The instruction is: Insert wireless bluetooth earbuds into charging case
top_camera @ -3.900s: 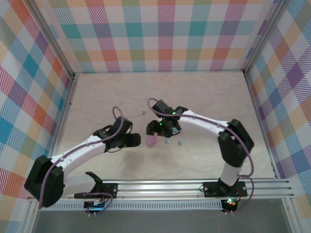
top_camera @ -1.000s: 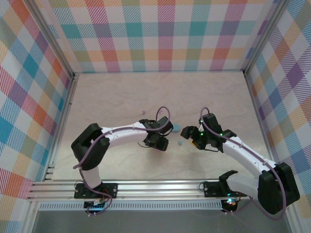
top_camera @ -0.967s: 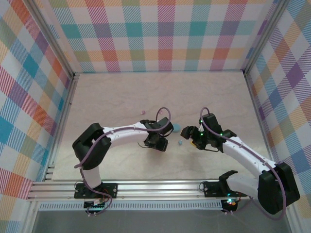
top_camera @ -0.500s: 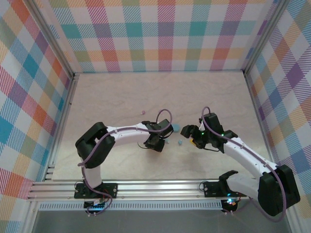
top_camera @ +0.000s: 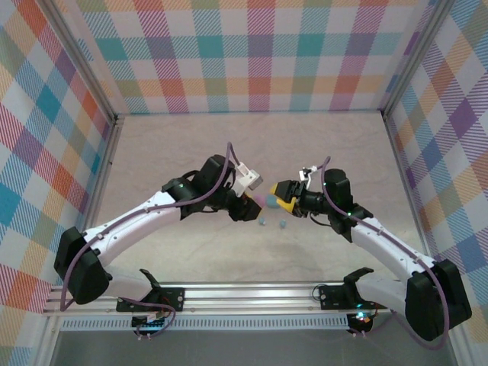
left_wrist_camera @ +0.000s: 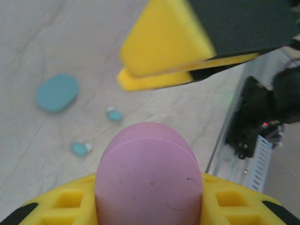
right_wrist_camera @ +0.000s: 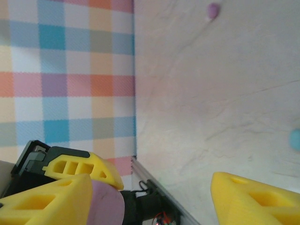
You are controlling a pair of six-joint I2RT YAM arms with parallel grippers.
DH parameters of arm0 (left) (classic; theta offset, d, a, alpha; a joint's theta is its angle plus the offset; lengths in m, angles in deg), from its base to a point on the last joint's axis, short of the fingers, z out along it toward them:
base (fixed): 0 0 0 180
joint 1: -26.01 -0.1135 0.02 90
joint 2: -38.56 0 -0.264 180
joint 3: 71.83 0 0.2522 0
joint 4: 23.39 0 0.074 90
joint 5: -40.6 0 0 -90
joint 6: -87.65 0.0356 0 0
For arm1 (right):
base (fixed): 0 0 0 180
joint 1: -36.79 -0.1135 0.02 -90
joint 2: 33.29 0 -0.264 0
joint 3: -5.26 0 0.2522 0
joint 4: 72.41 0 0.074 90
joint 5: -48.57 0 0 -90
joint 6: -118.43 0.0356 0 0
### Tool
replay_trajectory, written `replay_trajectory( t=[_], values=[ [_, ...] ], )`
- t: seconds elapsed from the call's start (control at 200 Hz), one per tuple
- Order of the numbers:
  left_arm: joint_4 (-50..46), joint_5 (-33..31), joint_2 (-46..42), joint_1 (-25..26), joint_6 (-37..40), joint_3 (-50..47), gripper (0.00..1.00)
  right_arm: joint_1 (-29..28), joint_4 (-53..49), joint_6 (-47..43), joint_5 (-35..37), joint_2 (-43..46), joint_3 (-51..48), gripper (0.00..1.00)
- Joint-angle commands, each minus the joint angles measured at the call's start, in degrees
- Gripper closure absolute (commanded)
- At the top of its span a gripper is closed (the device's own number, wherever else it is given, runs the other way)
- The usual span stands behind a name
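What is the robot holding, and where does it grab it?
The left gripper pinches the pink case at one end; the right gripper is open, gripping nothing.

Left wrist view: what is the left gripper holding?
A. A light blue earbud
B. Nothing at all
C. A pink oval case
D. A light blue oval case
C: the pink oval case sits clamped in the left gripper, while the light blue case lies apart on the table.
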Motion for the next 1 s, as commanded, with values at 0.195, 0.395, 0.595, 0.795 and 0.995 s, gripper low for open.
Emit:
replay_trajectory(
  t=[0.195, 0.395, 0.595, 0.795, 0.995],
  values=[
    [-1.63, 7.07, 1.58, -0.95, 8.56, 3.53, 0.73, -4.13, 1.19, 2.47, -5.39, -1.45, 5.63, 0.28],
    [-2.72, 5.83, 2.41, -1.10, 8.89, 5.02, 0.73, -7.14, 1.85, 2.91, -6.17, -4.02, 6.99, 0.30],
    [-5.63, -0.72, 3.27, -1.12, 9.36, 6.83, 0.70, -7.73, -0.09, 3.19, -6.18, -5.34, 8.43, 0.62],
    [-2.63, -4.30, 4.31, -1.18, 6.88, 5.84, 0.63, -7.73, -2.35, 5.04, -4.31, -5.88, 9.57, 0.90],
    [5.46, -8.15, 1.20, -1.27, 2.31, 0.20, 0.41, -7.73, -1.34, 8.81, -1.21, -6.22, 9.59, 0.99]
  ],
)
